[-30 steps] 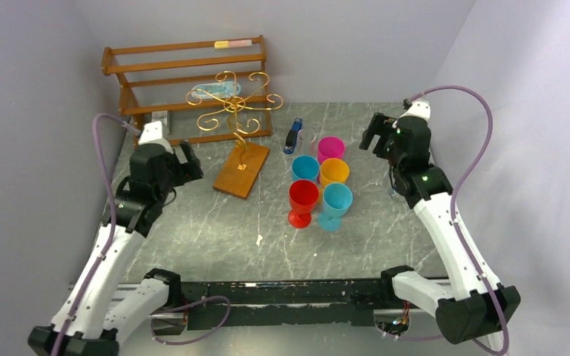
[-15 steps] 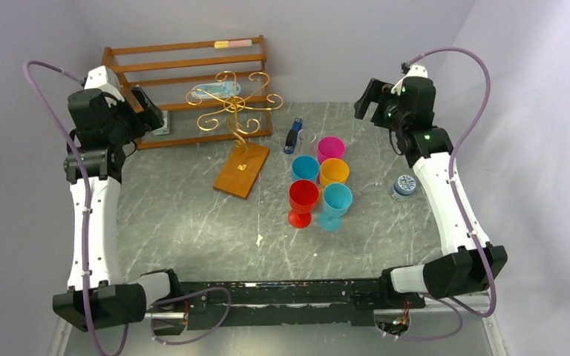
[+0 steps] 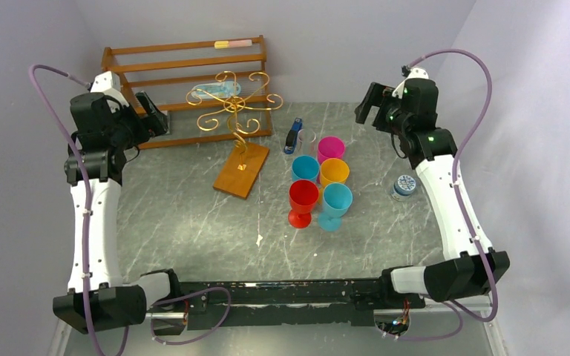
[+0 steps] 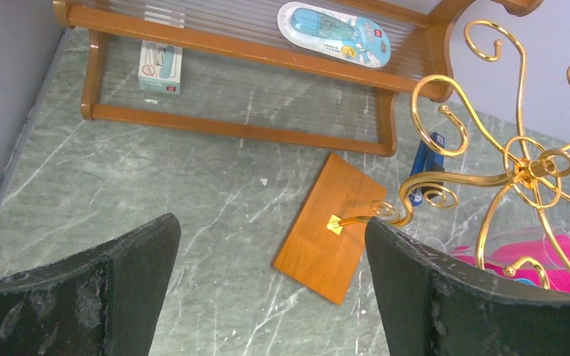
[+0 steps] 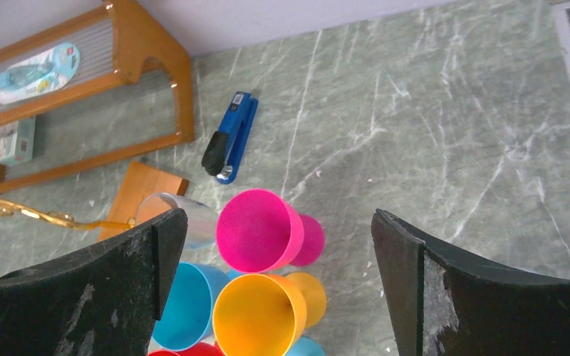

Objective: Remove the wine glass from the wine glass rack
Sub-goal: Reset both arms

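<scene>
The wine glass rack (image 3: 234, 104), gold wire with curled arms, stands on its orange-brown wooden base (image 3: 241, 169) at the table's back middle; it also shows in the left wrist view (image 4: 523, 167). A clear wine glass (image 5: 178, 216) shows beside the pink cup, close to a gold arm; I cannot tell whether it hangs from the arm. It is faint in the top view (image 3: 306, 136). My left gripper (image 3: 153, 119) is open and empty, raised left of the rack (image 4: 271, 245). My right gripper (image 3: 368, 105) is open and empty, raised behind and to the right of the cups (image 5: 278, 222).
A brown slatted shelf (image 3: 185, 67) stands against the back wall, holding a blue package (image 4: 334, 31) and a small box (image 4: 157, 67). A blue stapler (image 3: 292, 136) lies right of the rack. Several coloured cups (image 3: 319, 185) cluster mid-table. A small bottle (image 3: 404, 185) stands at the right.
My left arm has swung up and back from low over the table to high beside the shelf. My right arm has risen a little, uncovering the small bottle.
</scene>
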{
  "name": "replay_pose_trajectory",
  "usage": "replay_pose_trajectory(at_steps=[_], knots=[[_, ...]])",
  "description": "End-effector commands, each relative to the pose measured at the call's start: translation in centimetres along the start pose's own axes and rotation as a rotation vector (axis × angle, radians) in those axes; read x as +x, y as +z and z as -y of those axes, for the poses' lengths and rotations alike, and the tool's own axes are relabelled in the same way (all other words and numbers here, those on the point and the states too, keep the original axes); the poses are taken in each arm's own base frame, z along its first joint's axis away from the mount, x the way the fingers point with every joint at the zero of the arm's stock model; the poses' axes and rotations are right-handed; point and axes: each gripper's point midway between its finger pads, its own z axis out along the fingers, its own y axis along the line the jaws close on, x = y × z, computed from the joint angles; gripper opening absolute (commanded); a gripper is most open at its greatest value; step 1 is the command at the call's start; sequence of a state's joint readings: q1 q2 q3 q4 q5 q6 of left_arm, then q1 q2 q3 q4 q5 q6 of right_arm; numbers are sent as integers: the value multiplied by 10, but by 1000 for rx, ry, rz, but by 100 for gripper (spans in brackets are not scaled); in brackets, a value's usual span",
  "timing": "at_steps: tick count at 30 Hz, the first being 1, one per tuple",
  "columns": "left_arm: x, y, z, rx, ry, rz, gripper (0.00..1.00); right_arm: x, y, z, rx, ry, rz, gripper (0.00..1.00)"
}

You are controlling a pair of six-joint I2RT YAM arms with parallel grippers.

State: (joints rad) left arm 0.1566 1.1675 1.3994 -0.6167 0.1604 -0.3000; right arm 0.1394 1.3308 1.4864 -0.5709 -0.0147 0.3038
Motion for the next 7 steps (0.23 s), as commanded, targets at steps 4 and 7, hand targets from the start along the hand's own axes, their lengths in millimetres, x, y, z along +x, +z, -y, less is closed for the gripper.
replay_pose_trajectory(at_steps=[4,7], knots=[[-6,-21,3,1,-11,35,99,-14,-17,13,69,26,91,100],[-8,-25,5,8,-17,48,99,-13,-17,15,86,22,82,100]])
